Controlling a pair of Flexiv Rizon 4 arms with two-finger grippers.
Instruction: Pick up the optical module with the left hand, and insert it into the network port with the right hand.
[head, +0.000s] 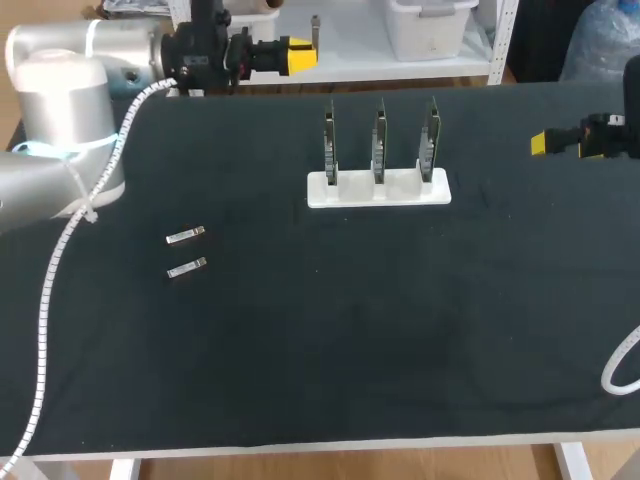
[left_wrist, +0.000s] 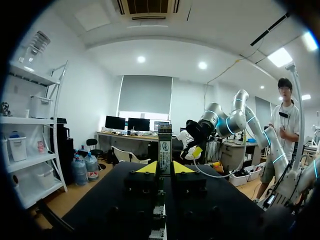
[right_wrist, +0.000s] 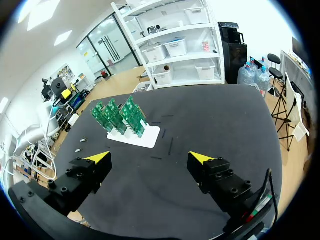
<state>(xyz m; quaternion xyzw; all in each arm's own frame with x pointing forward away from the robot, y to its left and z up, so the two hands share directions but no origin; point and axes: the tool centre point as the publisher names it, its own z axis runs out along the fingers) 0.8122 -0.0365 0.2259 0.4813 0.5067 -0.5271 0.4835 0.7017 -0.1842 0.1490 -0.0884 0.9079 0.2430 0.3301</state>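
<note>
My left gripper (head: 303, 55) hovers over the table's far left edge, shut on a slim optical module (head: 315, 30) that stands upright between its yellow tips. In the left wrist view the module (left_wrist: 165, 149) sticks up from between the fingers of the left gripper (left_wrist: 165, 168). Two more optical modules (head: 185, 236) (head: 187, 268) lie on the black mat at the left. A white holder (head: 378, 190) carries three upright green network cards (head: 379, 140). My right gripper (head: 541, 143) hangs at the far right, wide open and empty; its wrist view (right_wrist: 150, 159) faces the cards (right_wrist: 119, 116).
The black mat (head: 350, 330) covers the whole table. A white spiral cable (head: 50, 300) trails down the left side from my left arm, and another cable loop (head: 622, 368) shows at the right edge. The two loose modules (right_wrist: 80, 145) lie beyond the holder (right_wrist: 140, 138) from my right gripper.
</note>
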